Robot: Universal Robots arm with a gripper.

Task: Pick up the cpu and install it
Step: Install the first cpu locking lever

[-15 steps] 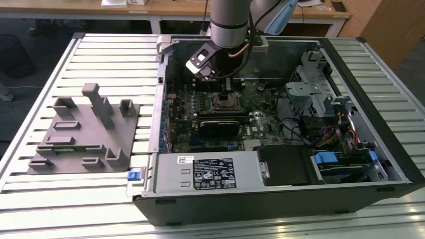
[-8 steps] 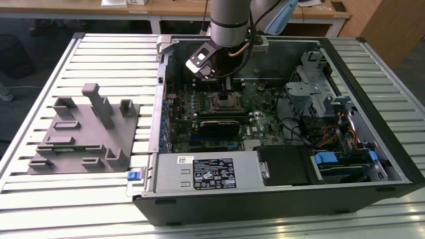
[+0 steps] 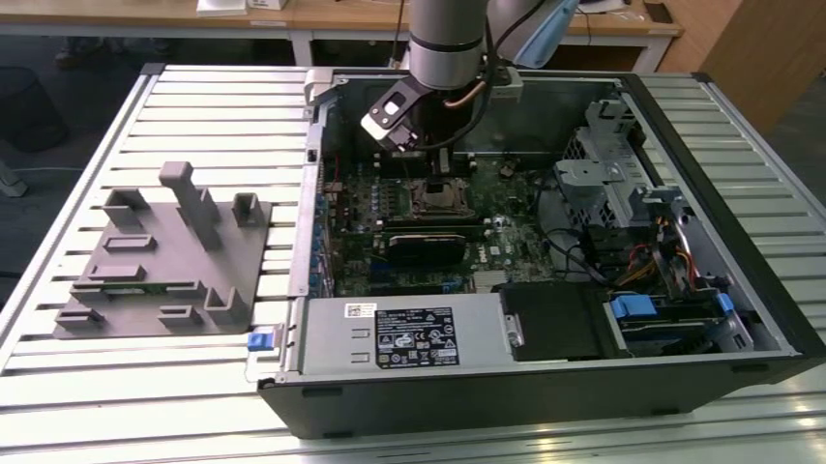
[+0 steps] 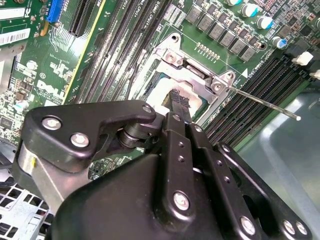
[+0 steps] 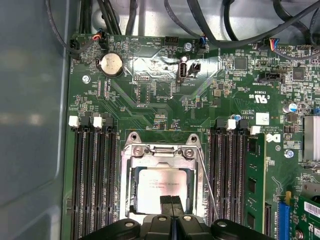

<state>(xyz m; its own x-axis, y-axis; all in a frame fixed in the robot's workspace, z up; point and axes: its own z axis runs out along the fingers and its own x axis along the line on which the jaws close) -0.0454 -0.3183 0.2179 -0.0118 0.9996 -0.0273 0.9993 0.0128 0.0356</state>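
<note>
Cpu point(image 5: 159, 187): lay flat in the socket point(image 5: 126, 170), silvery top up, ringed by the metal frame, on the green board point(image 5: 165, 105) inside the open case point(image 3: 742, 242). Bore faint dark print across its top, too small to make out. Was flanked on both sides by black memory slots point(image 5: 95, 185).

Jaws: clenched tip to tip, grasping nothing, poised at the cpu's edge in both wrist views; could not tell whether touching it.

Lever point(image 5: 207, 185): thin bare rod, slanted just beside the socket.

Board: dotted with white lettering and small white stickers; carried a coin cell point(image 5: 111, 64).

Exterior view: arm point(image 3: 446, 39) reached down into the case. Grey box point(image 3: 400, 333) with a white printed label sat inside the case. Grey holder point(image 3: 155, 261) stood on the slatted tabletop point(image 3: 130, 396) at the exterior view's left, just beside the case.
</note>
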